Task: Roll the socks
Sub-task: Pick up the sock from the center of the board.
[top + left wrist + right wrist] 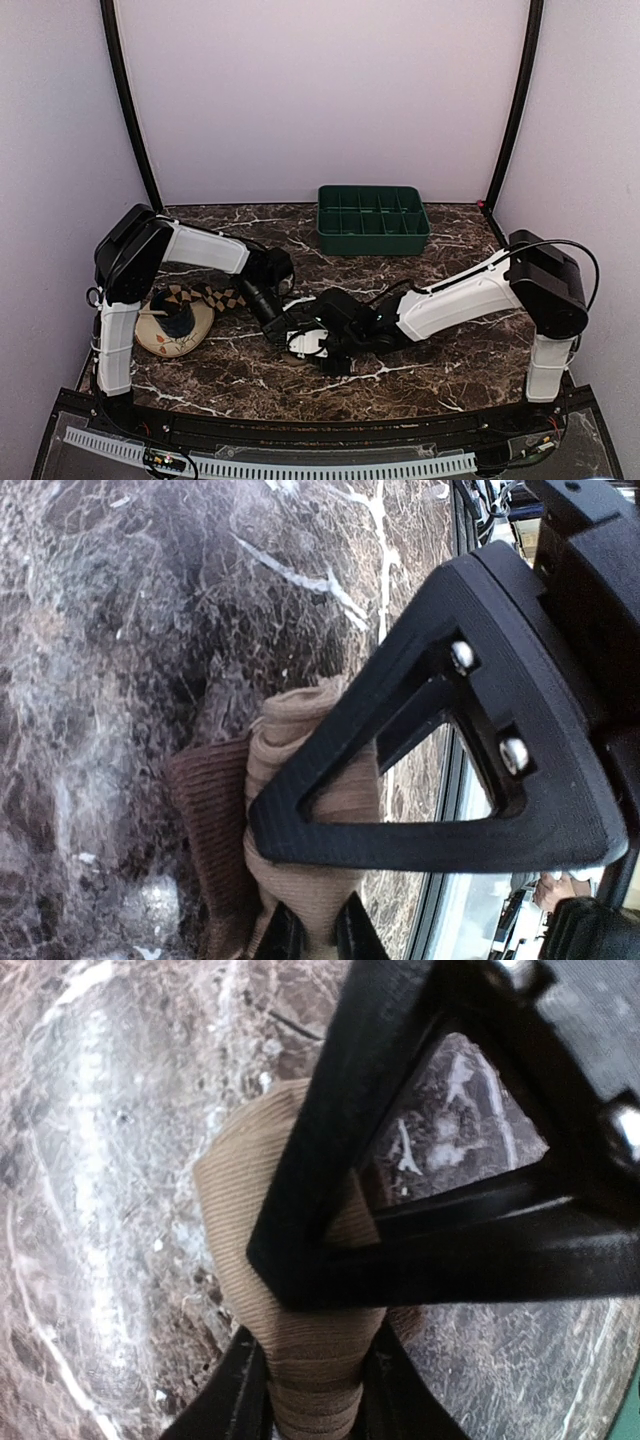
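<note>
A plain tan-brown sock [312,875] lies bunched on the marble table, its darker ribbed cuff [210,825] to the left. My left gripper [315,932] is shut on it, fingertips pinching the fabric. My right gripper [315,1385] is closing on the same sock [240,1175], squeezing it narrow. Each wrist view shows the other gripper's black triangular finger pressed across the sock. In the top view both grippers [285,325] [320,340] meet at the table's middle and hide the sock. The diamond-check socks [215,297] lie at the left, draped over the cream dish.
A round cream dish [160,343] with a dark blue cup [182,322] stands at the left near my left arm's base. A green divided tray [372,220] stands at the back centre. Walls close in the left, right and back.
</note>
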Controlling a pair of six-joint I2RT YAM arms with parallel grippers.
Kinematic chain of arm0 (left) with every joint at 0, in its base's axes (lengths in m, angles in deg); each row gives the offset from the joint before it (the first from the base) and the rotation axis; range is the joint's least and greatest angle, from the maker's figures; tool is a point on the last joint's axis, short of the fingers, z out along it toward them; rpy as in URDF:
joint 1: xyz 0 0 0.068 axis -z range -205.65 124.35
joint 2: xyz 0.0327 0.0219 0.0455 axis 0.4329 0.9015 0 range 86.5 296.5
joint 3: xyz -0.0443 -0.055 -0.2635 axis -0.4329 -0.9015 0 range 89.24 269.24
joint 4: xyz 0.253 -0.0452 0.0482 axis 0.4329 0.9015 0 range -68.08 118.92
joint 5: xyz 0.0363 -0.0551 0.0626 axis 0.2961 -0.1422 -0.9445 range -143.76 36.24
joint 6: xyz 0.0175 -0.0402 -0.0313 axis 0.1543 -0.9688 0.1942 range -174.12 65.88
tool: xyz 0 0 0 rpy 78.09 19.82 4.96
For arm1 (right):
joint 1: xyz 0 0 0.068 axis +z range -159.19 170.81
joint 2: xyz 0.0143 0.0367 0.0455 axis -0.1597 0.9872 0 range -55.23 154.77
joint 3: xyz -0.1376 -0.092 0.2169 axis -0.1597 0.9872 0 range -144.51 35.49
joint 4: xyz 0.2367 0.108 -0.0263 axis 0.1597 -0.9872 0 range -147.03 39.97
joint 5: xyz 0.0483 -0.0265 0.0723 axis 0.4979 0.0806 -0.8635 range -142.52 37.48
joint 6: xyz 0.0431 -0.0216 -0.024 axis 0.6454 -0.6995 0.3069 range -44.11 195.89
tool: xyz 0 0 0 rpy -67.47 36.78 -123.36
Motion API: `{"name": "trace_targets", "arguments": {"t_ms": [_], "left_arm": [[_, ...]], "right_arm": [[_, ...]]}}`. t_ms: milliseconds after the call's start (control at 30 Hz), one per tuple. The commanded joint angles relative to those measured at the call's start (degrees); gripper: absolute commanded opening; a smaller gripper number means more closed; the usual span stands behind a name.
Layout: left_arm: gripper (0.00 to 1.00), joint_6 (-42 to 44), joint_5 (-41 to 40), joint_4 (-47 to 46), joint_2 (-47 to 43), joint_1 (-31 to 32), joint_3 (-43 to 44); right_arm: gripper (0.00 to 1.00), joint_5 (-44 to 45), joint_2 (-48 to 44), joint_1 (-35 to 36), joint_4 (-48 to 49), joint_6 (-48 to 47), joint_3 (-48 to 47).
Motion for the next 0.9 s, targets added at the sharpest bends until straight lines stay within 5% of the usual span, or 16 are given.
{"name": "trace_targets", "arguments": {"t_ms": [0, 367, 867], "left_arm": [[0.02, 0.7, -3.4, 2.0, 1.9, 0.4, 0.1], [0.24, -3.0, -7.4, 1.9, -0.8, -0.6, 0.8], [0.29, -9.7, -13.0, -3.8, -13.8, -5.1, -5.7]], "right_arm": [[0.20, -7.7, 4.0, -2.5, -8.0, 0.6, -3.5], [0.08, -14.3, 6.9, -5.3, -17.1, 3.0, -8.2], [0.00, -16.4, 6.1, -5.9, -17.9, 9.8, -7.6]]}}
